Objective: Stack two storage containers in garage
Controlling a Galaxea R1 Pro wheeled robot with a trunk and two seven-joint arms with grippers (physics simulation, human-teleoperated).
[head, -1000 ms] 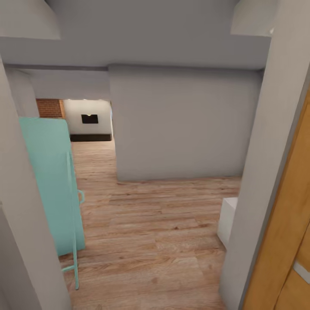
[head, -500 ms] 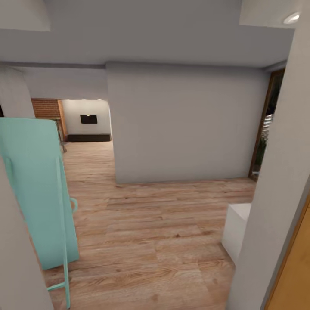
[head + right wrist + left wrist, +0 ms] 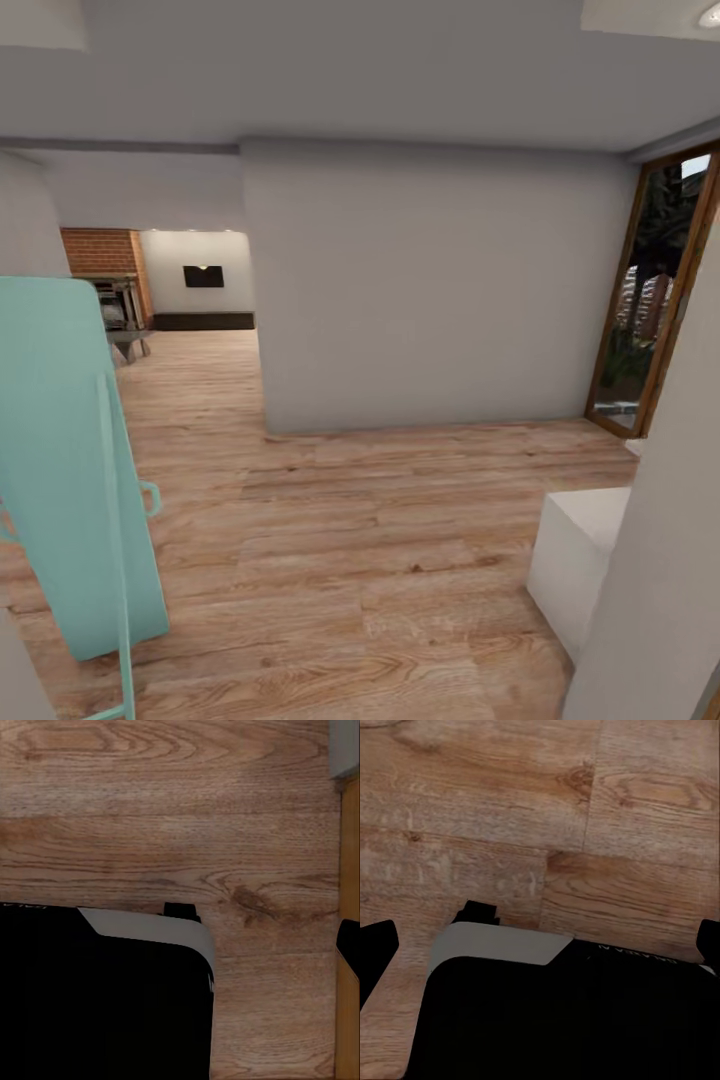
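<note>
The whole view has slid forward a little beside the turquoise ironing board (image 3: 70, 470), opening onto the brick fireplace (image 3: 100, 265) ahead, likely the living room; containers unseen, claws' state untellable.

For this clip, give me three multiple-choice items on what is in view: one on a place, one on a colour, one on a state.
1. Where does the brick wall show in the head view?
A. far left, past the opening
B. beside the glass door
C. on the ceiling

2. What colour is the tall leaning panel at the left?
A. orange
B. pale turquoise
C. black

3. What lies under both wrist cameras?
A. dark concrete
B. carpet
C. light wood planks

Answers:
1 A, the brick wall stands at the far left behind the grey wall.
2 B, the panel is pale turquoise.
3 C, the wood floor runs in light planks in both wrist views.
</note>
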